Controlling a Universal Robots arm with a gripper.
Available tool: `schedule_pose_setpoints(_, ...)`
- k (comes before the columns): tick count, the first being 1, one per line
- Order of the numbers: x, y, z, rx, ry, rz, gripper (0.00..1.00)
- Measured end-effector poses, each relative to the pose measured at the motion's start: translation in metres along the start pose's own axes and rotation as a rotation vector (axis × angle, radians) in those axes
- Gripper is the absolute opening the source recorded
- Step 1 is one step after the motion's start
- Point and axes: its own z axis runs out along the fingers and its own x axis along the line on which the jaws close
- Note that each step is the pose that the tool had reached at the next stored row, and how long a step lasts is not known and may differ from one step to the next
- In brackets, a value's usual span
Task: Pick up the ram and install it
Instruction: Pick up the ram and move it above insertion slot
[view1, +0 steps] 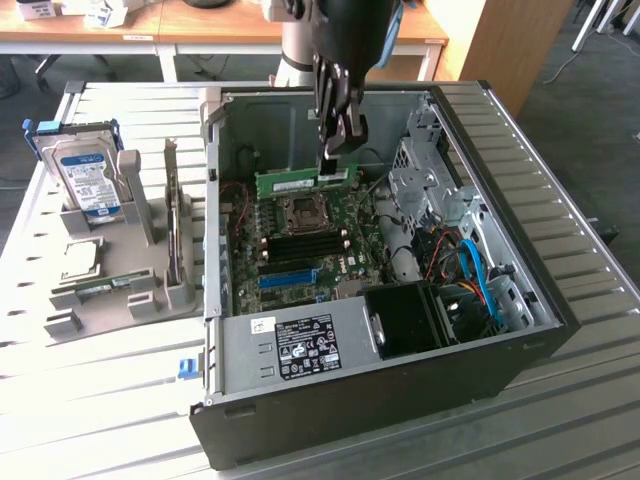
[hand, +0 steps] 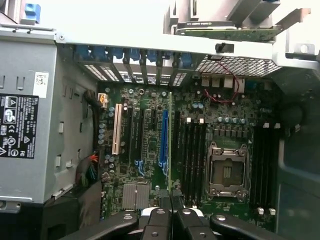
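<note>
The ram, a long green stick, hangs level inside the open computer case, above the motherboard. My gripper comes down from above and is shut on the stick's end toward the exterior view's right. In the wrist view the ram shows edge-on as a thin green line running out from my gripper. It hangs over the board beside the black memory slots, between them and the blue slot strip. The CPU socket lies just past those slots.
A grey holder stands on the slatted table at the exterior view's left with a silver hard drive upright in it. Inside the case are the power supply, a black fan housing, drive cages and blue cables.
</note>
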Motion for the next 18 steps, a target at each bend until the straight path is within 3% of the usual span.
schedule_pose_setpoints(5, 0.0, -0.0007, 0.0089, -0.0001, 0.0001, 0.0, 0.12)
schedule_pose_setpoints(12, 0.0, -0.0009, 0.01, 0.0001, -0.0003, 0.0, 0.12)
schedule_pose_setpoints(18, -0.013, -0.0004, 0.0129, -0.0001, 0.0001, 0.0, 0.12)
